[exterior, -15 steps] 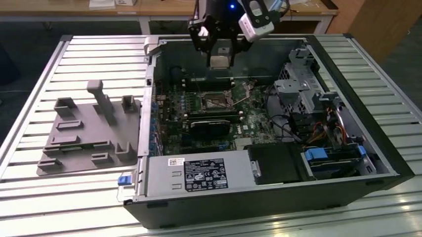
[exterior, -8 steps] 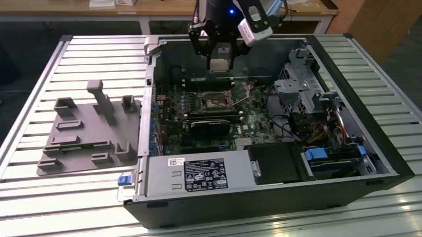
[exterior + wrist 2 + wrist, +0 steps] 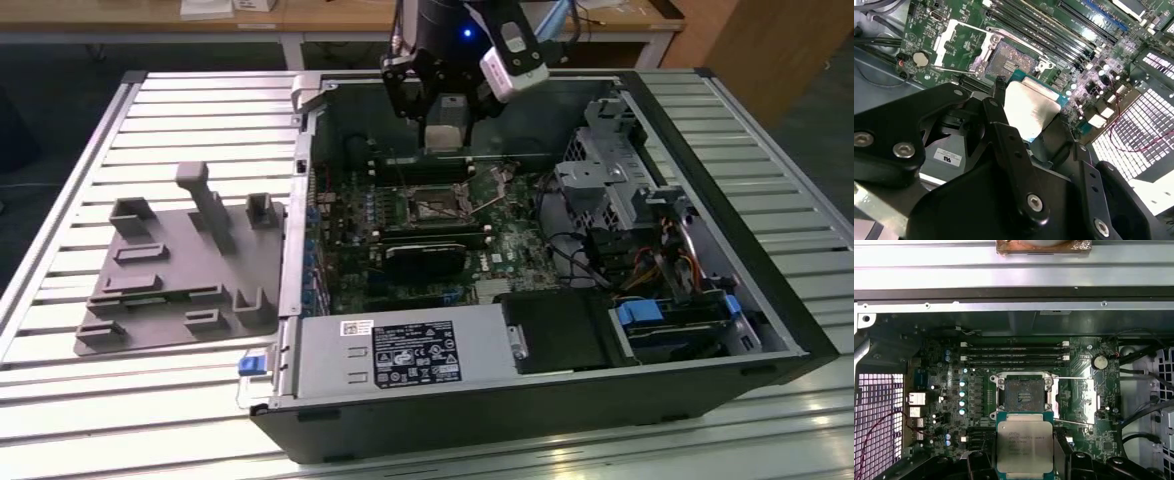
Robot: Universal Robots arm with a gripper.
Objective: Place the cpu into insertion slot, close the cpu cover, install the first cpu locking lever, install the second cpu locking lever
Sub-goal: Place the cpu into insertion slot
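- The cpu (image 3: 1025, 442) is near square, with no marked long axis; in the first wrist view its edges run parallel to those of the insertion slot (image 3: 1024, 394)
- The gripper (image 3: 1031, 112) pinches the cpu by two opposite edges, above the board, near the slot but apart from it
- The first wrist view shows its dull silver top and tan-green rim; in the second wrist view that top glares white
- The cpu cover (image 3: 1076, 396) lies swung open beside the slot

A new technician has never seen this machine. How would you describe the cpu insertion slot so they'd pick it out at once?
Look inside the open computer case lying on the slatted table, at the green motherboard on its floor. Beside the long black memory slots sits the insertion slot: the one small square socket, dark pin field inside a silvery edge, unlike those narrow strips.
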